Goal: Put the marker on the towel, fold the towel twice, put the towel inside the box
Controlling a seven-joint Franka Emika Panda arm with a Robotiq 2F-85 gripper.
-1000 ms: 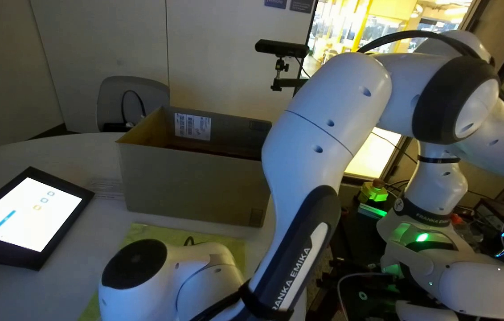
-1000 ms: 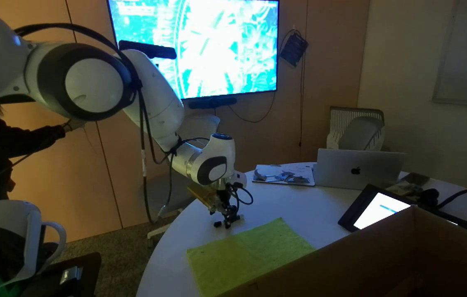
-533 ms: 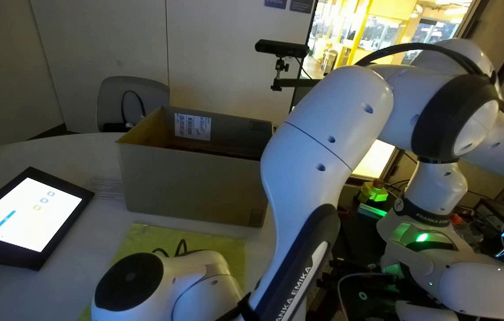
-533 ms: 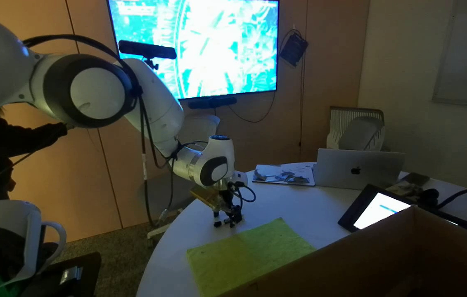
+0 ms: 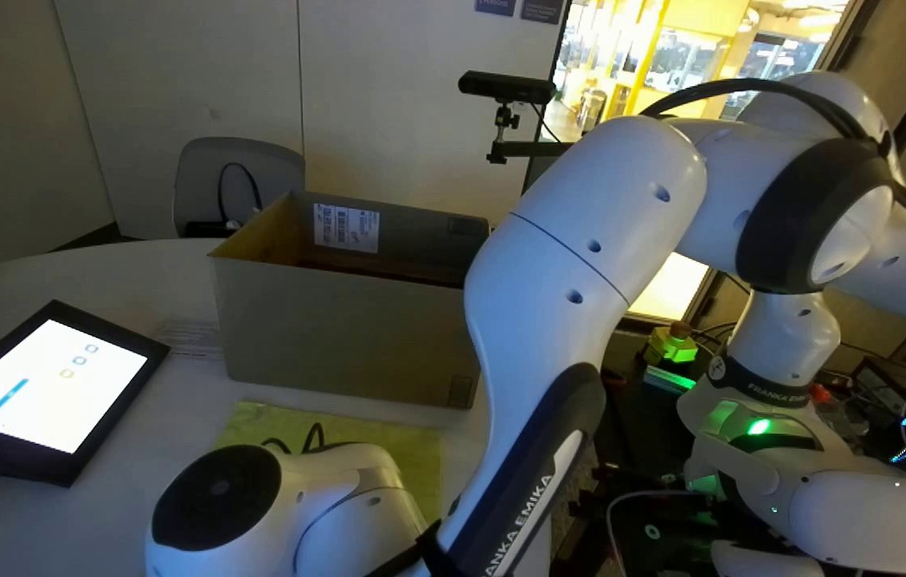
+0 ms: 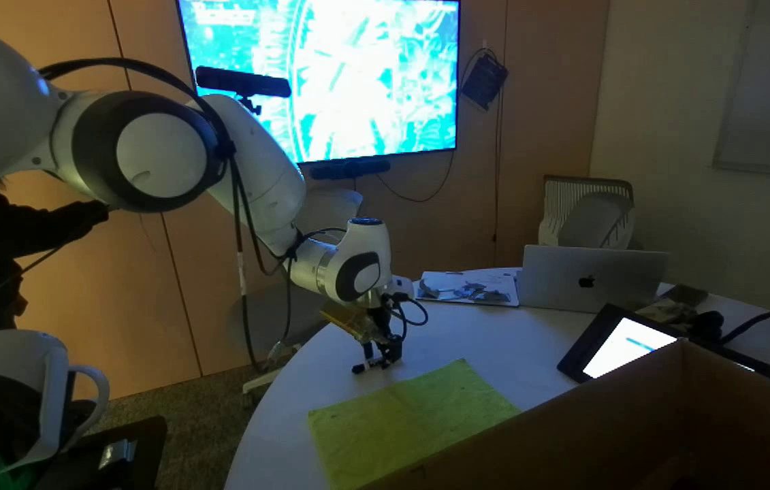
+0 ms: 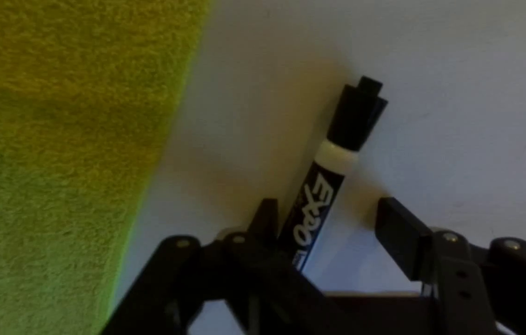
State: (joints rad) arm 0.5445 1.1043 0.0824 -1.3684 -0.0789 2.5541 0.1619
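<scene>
We note a smooth white arm (image 5: 605, 192), rounded throughout, dark recessed screw holes (image 5: 662, 193) along it. Broad charcoal band (image 5: 781, 212) encircling a pale round cap (image 5: 849, 236); black cap (image 5: 216, 498) towards the wrist (image 6: 370, 246). Dark panel (image 5: 553, 433) with a pale strip (image 5: 566, 457) and white lettering (image 5: 520, 525), of which we make out ANKA EMIKA. Base collar (image 5: 777, 393) dark, white-lettered too, green lamp (image 5: 759, 426) below. Black cables (image 6: 237, 218) along the arm, tied in places, one wearing a pale sleeve (image 6: 242, 270). Gripper (image 7: 325, 211) black, angular, small round screw heads (image 7: 239, 238) on it; nearby we see a mustard-coloured piece (image 6: 345, 320) at the wrist
</scene>
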